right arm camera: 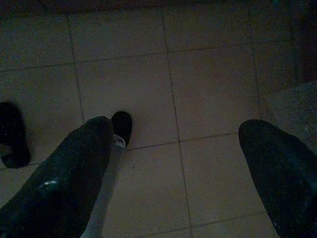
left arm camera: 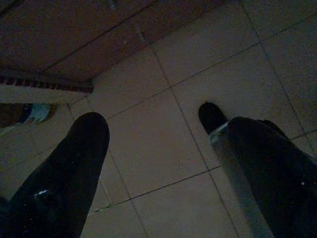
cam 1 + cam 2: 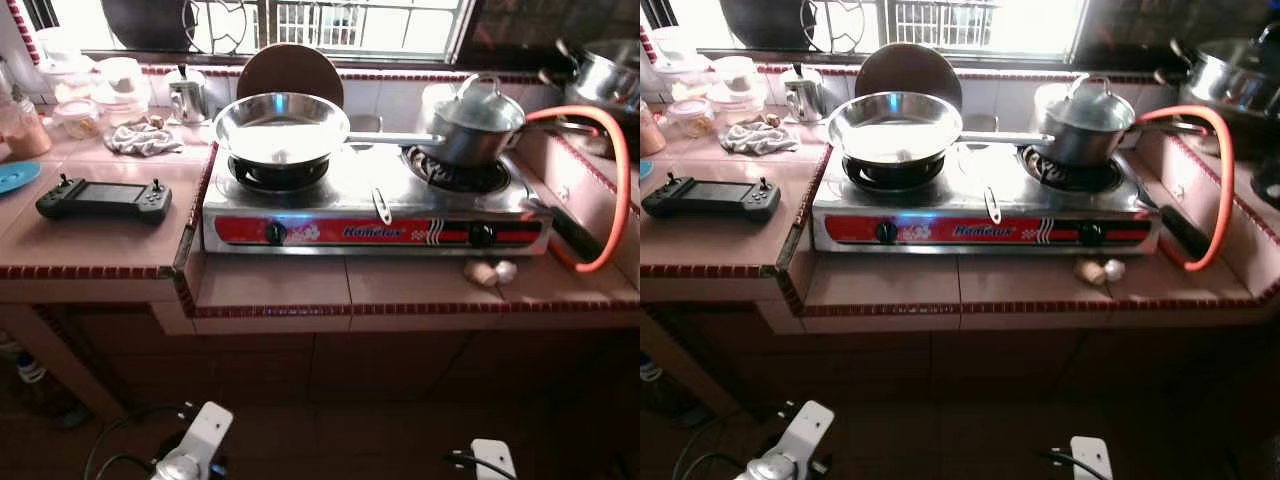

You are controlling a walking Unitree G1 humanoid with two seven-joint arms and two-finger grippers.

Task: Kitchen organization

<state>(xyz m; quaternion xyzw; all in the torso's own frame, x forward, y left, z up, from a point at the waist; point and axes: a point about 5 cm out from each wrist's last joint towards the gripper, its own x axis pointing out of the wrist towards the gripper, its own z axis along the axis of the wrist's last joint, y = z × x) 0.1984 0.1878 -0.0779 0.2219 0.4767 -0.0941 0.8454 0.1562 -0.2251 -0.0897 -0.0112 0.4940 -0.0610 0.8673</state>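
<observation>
Left gripper (image 2: 153, 134) fingers apart, right gripper (image 1: 178, 139) fingers apart, both empty, dim tiled floor (image 2: 148, 148) beyond fingertips, probably idle.

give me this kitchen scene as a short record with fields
stove: two-burner gas stove on the tiled counter
left burner: empty steel pan
right burner: lidded pot
stove top: spoon between the burners
gas line: orange hose on the stove's right
left counter: black handheld controller, cloth, steel jug
left pincer: open, hanging over floor tiles
right pincer: open, hanging over floor tiles
</observation>
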